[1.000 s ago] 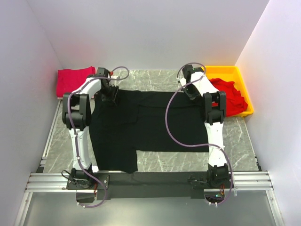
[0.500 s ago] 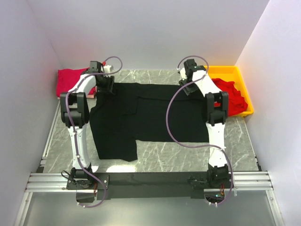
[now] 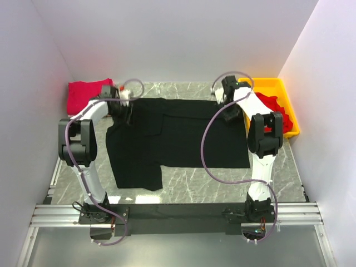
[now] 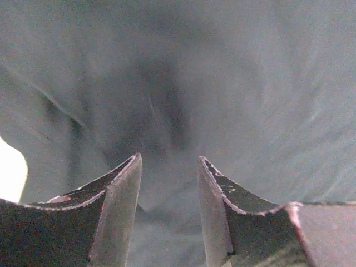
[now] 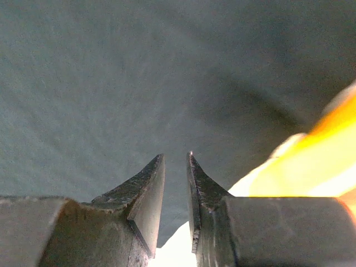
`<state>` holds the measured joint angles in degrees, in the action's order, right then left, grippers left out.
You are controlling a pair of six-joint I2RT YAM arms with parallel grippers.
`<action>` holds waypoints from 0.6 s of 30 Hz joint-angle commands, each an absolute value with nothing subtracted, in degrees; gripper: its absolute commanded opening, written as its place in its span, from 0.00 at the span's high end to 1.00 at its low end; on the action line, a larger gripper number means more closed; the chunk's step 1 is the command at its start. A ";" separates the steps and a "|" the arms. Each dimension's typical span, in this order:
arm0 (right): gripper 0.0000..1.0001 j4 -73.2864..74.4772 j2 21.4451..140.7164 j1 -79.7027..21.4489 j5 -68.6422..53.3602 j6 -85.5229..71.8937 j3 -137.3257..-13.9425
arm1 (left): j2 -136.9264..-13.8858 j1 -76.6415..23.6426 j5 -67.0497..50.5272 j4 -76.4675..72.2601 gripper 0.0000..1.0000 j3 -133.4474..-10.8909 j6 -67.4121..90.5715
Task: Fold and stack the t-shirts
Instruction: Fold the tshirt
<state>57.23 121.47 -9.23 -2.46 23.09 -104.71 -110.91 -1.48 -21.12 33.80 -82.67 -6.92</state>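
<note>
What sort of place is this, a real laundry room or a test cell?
Probably a lab test cell, not a home: bare white walls box in a marble-patterned table, an aluminium rail runs along its near edge, and only the black t-shirt, two red ones and a yellow tray are laid out.

Blk tee [image 3: 183,142], red tees [image 3: 83,95] (yel. tray [image 3: 266,83])

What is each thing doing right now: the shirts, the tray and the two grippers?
Black t-shirt: spread out on the table, not folded up yet.
Red t-shirt on the left: folded, lying at the far left corner.
Red t-shirt on the right: crumpled in the tray.
Yellow tray: holding that crumpled shirt.
Left gripper: open, over black cloth.
Right gripper: open only a little, over the black cloth's edge by the tray.
</note>
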 commanded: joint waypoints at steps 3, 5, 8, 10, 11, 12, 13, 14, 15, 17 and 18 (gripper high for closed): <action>0.71 57.67 119.27 -9.23 -3.26 23.82 -96.08 | -106.88 -1.49 -21.01 33.84 0.51 -72.45 -10.11; 0.71 56.08 119.18 -9.23 -2.03 23.99 -92.12 | -106.70 -1.49 -18.90 32.79 0.51 -70.50 -10.98; 0.72 54.14 120.49 -9.14 -0.27 23.64 -90.09 | -107.84 -0.88 -17.23 32.87 0.53 -68.73 -11.95; 0.72 52.30 120.85 -9.14 1.84 23.20 -88.95 | -107.58 -0.18 -17.57 32.96 0.51 -68.73 -13.26; 0.72 52.29 120.68 -9.14 1.85 23.29 -89.03 | -107.14 -0.09 -19.93 33.31 0.49 -68.90 -14.14; 0.69 52.29 119.11 -9.05 0.71 23.64 -88.86 | -105.14 1.48 -21.87 34.70 0.47 -69.52 -15.37; 0.65 52.38 117.70 -9.05 0.18 24.08 -88.42 | -103.64 1.93 -24.32 35.76 0.43 -69.70 -18.43; 0.61 52.64 115.95 -8.97 -1.91 24.60 -87.98 | -101.71 2.72 -28.61 36.55 0.40 -69.70 -19.94; 0.51 53.17 111.93 -8.96 -4.37 25.91 -86.93 | -97.34 2.99 -30.74 38.04 0.35 -69.44 -23.08; 0.42 53.70 105.25 -8.96 -6.14 27.41 -85.36 | -92.66 3.86 -34.08 39.28 0.31 -67.86 -26.51; 0.36 54.57 103.03 -9.05 -7.02 29.25 -84.38 | -88.63 4.04 -34.88 41.46 0.30 -67.16 -28.20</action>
